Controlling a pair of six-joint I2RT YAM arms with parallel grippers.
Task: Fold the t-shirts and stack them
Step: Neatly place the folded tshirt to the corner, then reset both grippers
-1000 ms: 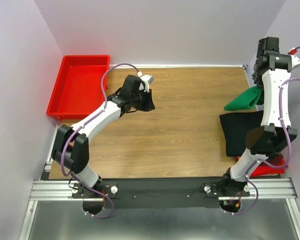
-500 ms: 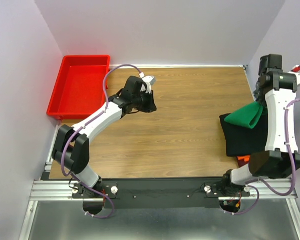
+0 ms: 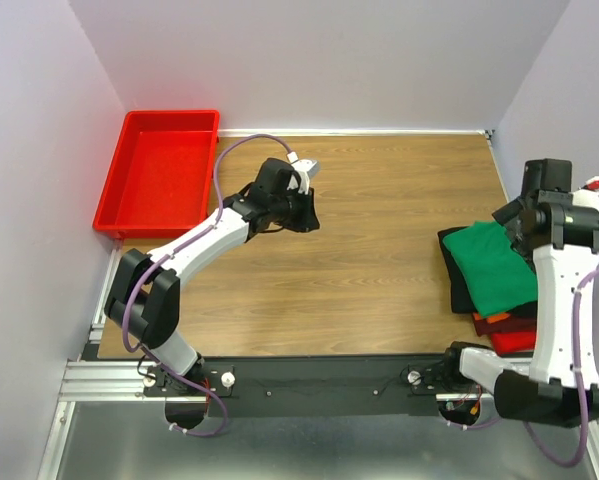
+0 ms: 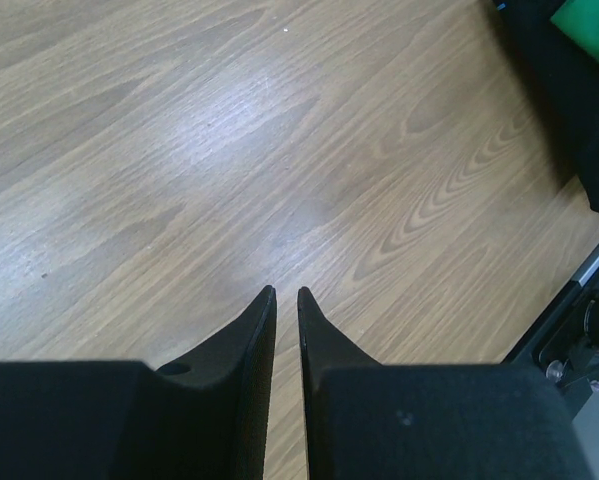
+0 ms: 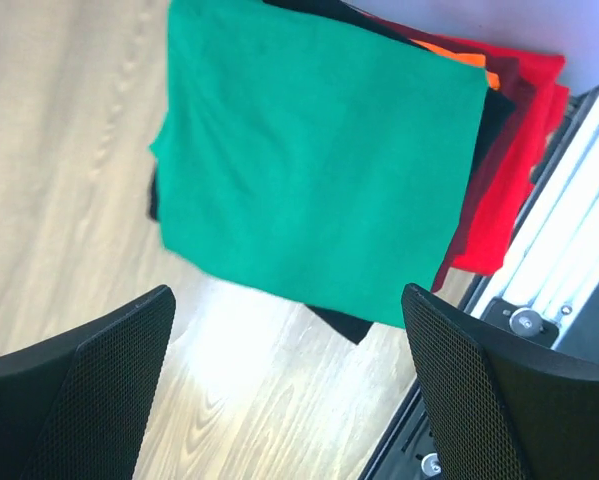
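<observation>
The folded green t-shirt (image 3: 494, 268) (image 5: 319, 150) lies flat on top of the stack at the table's right edge. Under it show the black shirt (image 3: 457, 262) (image 5: 344, 322), a dark red one (image 5: 484, 190), a sliver of orange (image 5: 469, 58) and a red one (image 3: 514, 342) (image 5: 524, 110). My right gripper (image 5: 287, 300) hangs above the stack's far end, jaws wide open, nothing between them. Over the bare wood at centre-left is my left gripper (image 3: 309, 212) (image 4: 287, 292), its fingers parted by only a narrow slit with nothing in it.
A rigid red tray (image 3: 114, 190) stands at the far left corner. The aluminium rail (image 5: 569, 240) of the table's near edge runs right beside the stack. Purple walls close in on the left, back and right.
The right arm swung toward the near side, laid the green shirt flat on the stack and opened its jaws. The left gripper shifted slightly to the right.
</observation>
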